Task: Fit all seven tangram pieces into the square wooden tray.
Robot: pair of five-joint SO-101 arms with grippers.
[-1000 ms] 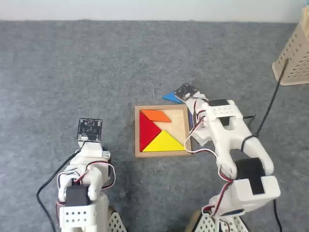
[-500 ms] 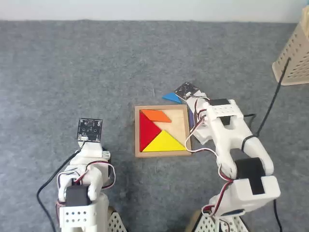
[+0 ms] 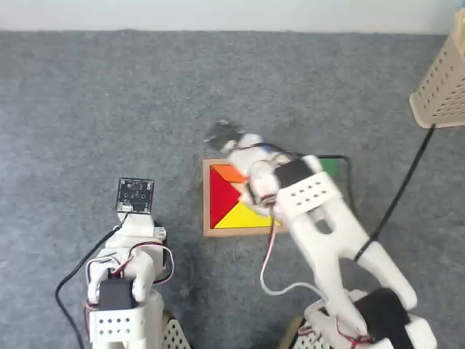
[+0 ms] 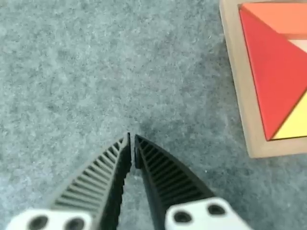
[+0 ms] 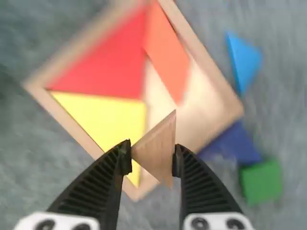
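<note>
Right pincer (image 5: 149, 158) clamps a tan triangle (image 5: 158, 143) above the tray (image 5: 36, 88), over its bare part. It has swung in from beside the tray's right edge. Left pincer (image 4: 132, 139) is nearly closed and empty.

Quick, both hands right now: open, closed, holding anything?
Left hand: closed, empty, over the carpet.
Right hand: closed on a tan triangle piece.

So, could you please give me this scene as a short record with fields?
Tray: wooden tray on grey carpet
In tray: red triangle, orange piece, yellow triangle
Right hand: shut on tan triangle, above the tray
Left hand: shut, empty, over carpet beside the tray
Outside tray: light blue triangle, dark blue piece, green square
</note>
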